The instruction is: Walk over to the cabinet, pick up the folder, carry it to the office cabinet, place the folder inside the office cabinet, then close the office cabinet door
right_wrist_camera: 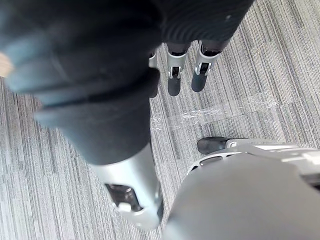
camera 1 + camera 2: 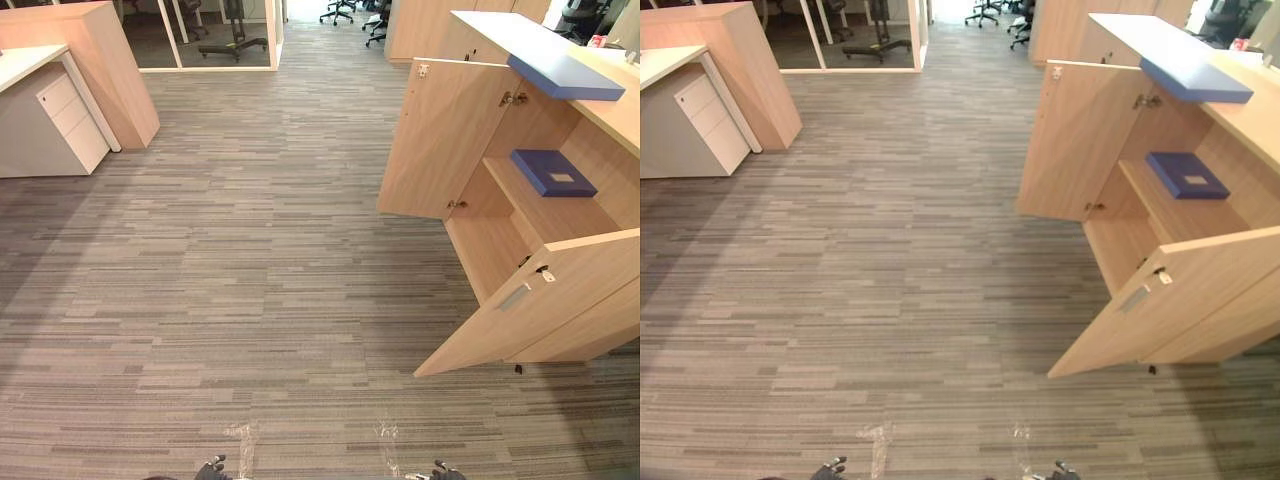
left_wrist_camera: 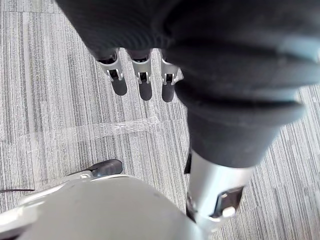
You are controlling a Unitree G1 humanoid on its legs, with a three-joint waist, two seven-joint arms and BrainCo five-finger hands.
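Left hand point(image 3: 144, 85) hangs over the carpet point(image 2: 250, 280), its fingers point(image 3: 119, 82) straight and slightly apart, the thumb point(image 3: 215, 195) off to one side, nothing in its grasp. Right hand point(image 1: 175, 75) hangs the same way, fingers point(image 1: 202, 75) straight and pointing down, thumb point(image 1: 131, 196) apart, holding nothing. Strips of clear tape point(image 3: 90, 131) are stuck to the carpet under both hands.

Ahead and to the robot's right stands the cabinet point(image 2: 605, 165), well apart from either hand, with both doors swung open. The far door point(image 2: 440, 140) stands out at about a right angle to the front; the near door point(image 2: 540, 305) angles out toward the robot, a small metal handle on its face.

The folder point(image 2: 552, 172), dark blue with a pale label, lies flat on the shelf point(image 2: 560, 212) inside the cabinet, toward the back. The space below the shelf is partly hidden by the near door.

On the cabinet top point(image 2: 500, 30) lies a blue slab point(image 2: 565, 77), flat, its corner jutting a little over the front edge above the open compartment.

Far to the left is a desk point(image 2: 25, 62) with a white drawer unit point(image 2: 65, 120) under it, and beyond, past a glass partition point(image 2: 210, 40), office chairs point(image 2: 340, 10)
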